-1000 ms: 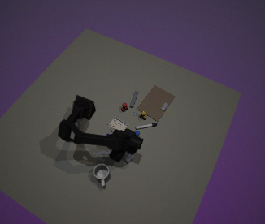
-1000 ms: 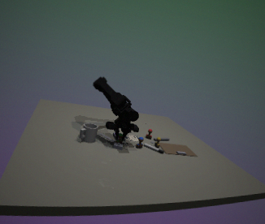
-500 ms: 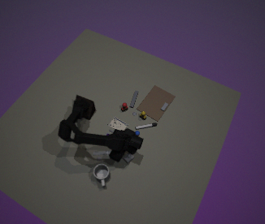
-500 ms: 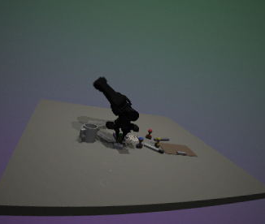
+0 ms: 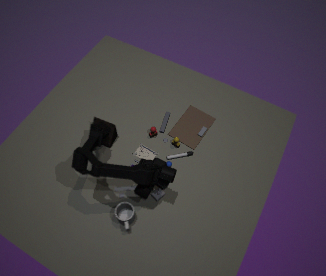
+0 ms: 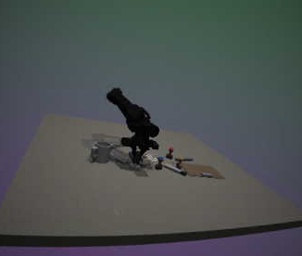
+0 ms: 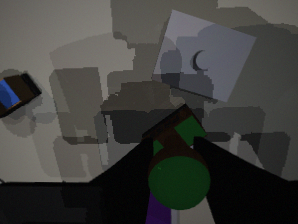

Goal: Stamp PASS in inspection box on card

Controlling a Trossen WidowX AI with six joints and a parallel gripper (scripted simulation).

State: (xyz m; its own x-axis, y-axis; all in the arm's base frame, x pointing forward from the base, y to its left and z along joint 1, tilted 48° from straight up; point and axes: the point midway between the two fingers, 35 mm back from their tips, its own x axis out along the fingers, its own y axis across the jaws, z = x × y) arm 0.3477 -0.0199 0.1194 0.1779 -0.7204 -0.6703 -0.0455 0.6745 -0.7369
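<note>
My gripper (image 6: 137, 160) (image 7: 173, 143) is shut on a stamp with a round green knob (image 7: 179, 182) and a dark brown body with green patches. It is low over the table; a gap under the stamp cannot be judged. A flat light grey square block with a crescent mark (image 7: 210, 55) (image 5: 158, 194) lies just beyond the stamp in the wrist view. A purple surface (image 7: 158, 212), which looks like the ink pad, shows partly below the knob. The pale card with dark marks (image 5: 145, 152) (image 6: 151, 159) lies beside the arm; its box is too small to make out.
A blue-knobbed stamp (image 5: 169, 164) (image 6: 160, 162) (image 7: 10, 94) stands nearby. Red (image 5: 153, 131) and yellow (image 5: 176, 142) stamps, a marker (image 5: 179, 155), a grey bar (image 5: 165, 122) and a brown board (image 5: 191, 120) lie farther off. A grey mug (image 5: 124, 213) (image 6: 102, 152) stands on the other side.
</note>
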